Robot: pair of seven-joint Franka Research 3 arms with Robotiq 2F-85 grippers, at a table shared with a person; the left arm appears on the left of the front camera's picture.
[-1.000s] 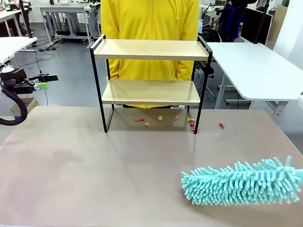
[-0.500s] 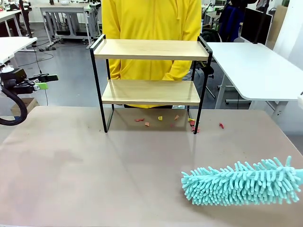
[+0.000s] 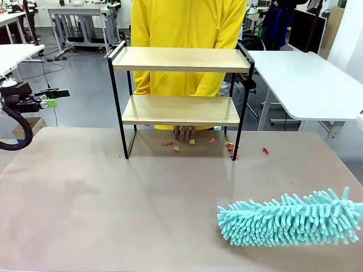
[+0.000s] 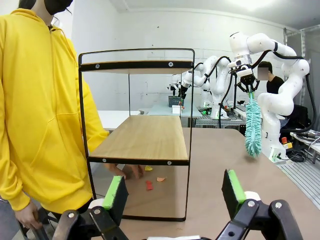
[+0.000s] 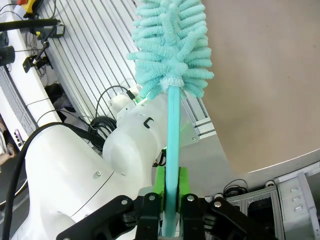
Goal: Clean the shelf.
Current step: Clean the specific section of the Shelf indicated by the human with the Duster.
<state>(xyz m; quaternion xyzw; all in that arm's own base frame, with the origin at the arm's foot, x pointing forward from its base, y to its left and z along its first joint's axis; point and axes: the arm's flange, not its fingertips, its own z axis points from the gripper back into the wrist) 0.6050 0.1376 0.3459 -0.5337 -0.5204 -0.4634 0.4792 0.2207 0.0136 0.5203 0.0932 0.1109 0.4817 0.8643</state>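
Note:
The shelf (image 3: 180, 60) stands at the table's far side, a black-framed rack with two bare wooden boards; the left wrist view shows the shelf (image 4: 142, 137) end-on. Small red and yellow scraps (image 3: 176, 148) lie on the table beneath it, and a person's hand (image 3: 184, 132) rests among them. My left gripper (image 3: 55, 98) hovers open off the table's left edge, its green pads (image 4: 115, 192) wide apart and pointed at the shelf. My right gripper (image 5: 171, 182) is shut on the handle of a teal fluffy duster (image 5: 172, 40), whose head (image 3: 289, 218) hangs low over the table's near right.
A person in a yellow hoodie (image 3: 187, 22) stands right behind the shelf. White tables (image 3: 309, 79) sit to the right and far left. The brown tabletop (image 3: 113, 204) in front of the shelf is bare.
The person shifted slightly right and brought a hand down under the lower board, onto the scraps. Both arms and the duster stayed still.

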